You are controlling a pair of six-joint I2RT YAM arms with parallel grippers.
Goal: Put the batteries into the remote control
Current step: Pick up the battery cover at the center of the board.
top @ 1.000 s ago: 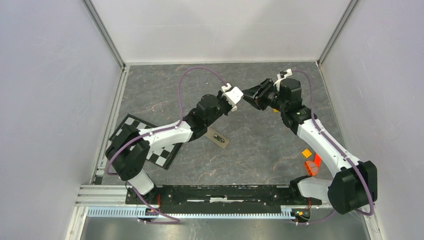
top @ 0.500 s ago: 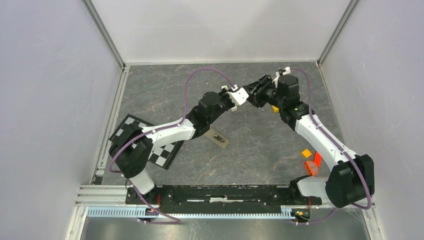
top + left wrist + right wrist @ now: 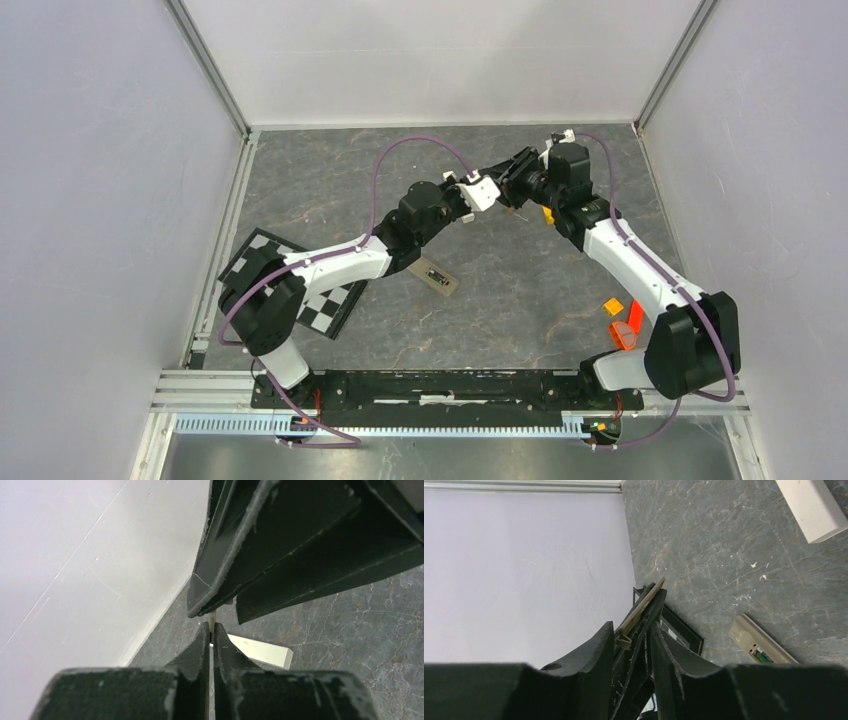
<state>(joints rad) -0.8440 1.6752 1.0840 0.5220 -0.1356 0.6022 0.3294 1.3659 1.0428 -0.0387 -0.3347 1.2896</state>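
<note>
The remote control (image 3: 438, 278) lies back-up on the table mid-floor, its battery recess (image 3: 764, 655) open with a small green patch inside. No loose batteries show. My left gripper (image 3: 211, 630) is shut on a thin tan cover plate (image 3: 640, 611) held edge-on above the table. My right gripper (image 3: 633, 627) faces it tip to tip at the back centre (image 3: 508, 185). Its jaws stand apart, with the left gripper's fingertips and the plate between them. I cannot tell whether they press on the plate.
A longer white bar (image 3: 262, 651) lies on the floor under the two grippers. A yellow piece (image 3: 548, 213) sits beside the right wrist. Orange pieces (image 3: 622, 322) lie at the right. A checkerboard (image 3: 325, 305) lies at the left. Walls enclose three sides.
The left gripper has shifted only slightly with the plate, and so has the right gripper. The right jaws now straddle the left fingertips.
</note>
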